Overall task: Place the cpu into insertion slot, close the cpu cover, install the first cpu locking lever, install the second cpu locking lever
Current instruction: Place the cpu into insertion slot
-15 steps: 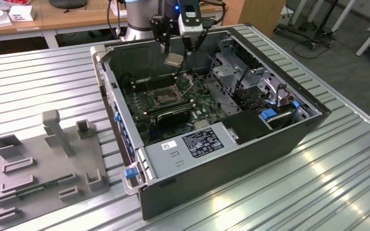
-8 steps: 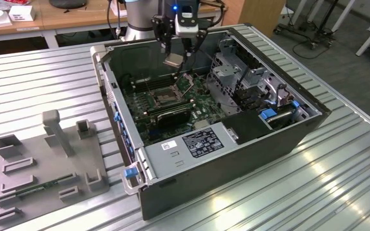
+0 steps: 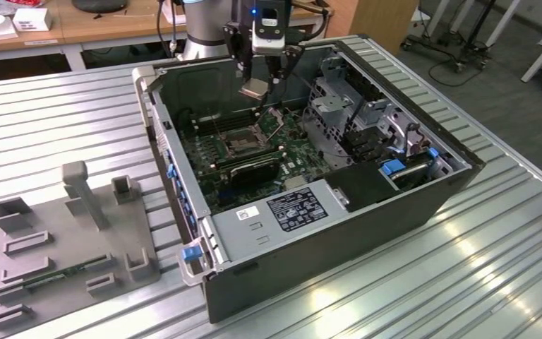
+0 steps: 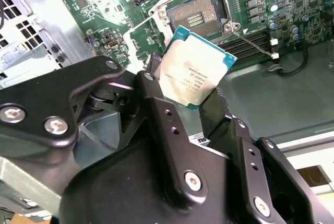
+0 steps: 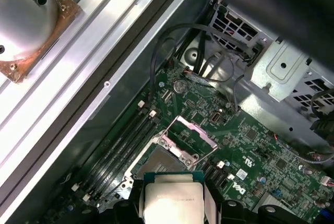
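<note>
The ribbed aluminium table (image 3: 497,268) carries the open black-and-silver computer case (image 3: 346,233), lying on its side; inside it lies the green motherboard (image 3: 295,152); the black two-fingered gripper (image 3: 260,78) hangs above the board; beneath it the dark-centred, metal-rimmed insertion slot (image 4: 197,16) lies bare, its thin silvery cpu cover (image 5: 180,147) swung open; the fingers are about half open, gripping the pale silvery-tan square cpu (image 4: 194,67), held tilted, clear of the slot.

The arm (image 3: 200,28) holds its end effector (image 3: 257,79) pointing down, closed on the cpu (image 4: 194,67).
</note>
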`<state>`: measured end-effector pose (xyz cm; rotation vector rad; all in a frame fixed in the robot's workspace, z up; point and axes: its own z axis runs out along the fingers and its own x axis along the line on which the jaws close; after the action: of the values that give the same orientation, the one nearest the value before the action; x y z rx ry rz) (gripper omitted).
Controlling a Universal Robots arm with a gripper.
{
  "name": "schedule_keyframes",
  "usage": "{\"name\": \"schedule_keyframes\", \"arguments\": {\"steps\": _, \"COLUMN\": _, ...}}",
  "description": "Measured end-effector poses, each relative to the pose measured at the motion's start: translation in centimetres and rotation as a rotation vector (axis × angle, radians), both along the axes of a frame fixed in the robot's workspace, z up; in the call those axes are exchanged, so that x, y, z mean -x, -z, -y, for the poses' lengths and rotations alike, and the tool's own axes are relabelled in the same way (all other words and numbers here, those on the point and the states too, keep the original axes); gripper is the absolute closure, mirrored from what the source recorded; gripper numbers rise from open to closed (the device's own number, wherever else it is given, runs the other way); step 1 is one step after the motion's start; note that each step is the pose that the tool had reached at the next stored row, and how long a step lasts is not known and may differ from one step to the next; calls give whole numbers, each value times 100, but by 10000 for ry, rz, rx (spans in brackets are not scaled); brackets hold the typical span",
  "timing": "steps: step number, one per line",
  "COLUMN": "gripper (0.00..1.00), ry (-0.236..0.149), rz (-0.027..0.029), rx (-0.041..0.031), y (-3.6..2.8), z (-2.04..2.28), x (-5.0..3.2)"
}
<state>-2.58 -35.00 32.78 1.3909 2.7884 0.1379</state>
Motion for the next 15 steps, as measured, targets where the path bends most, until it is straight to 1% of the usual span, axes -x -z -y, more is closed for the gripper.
{"name": "schedule_keyframes", "arguments": {"steps": 12, "gripper": 46, "ry": 17, "rz": 0, "rx": 0, "y": 0, "z": 0, "x": 0}}
{"name": "schedule_keyframes", "arguments": {"steps": 15, "gripper": 46, "ry": 162, "rz": 1, "rx": 0, "y": 1, "z": 0, "x": 0}}
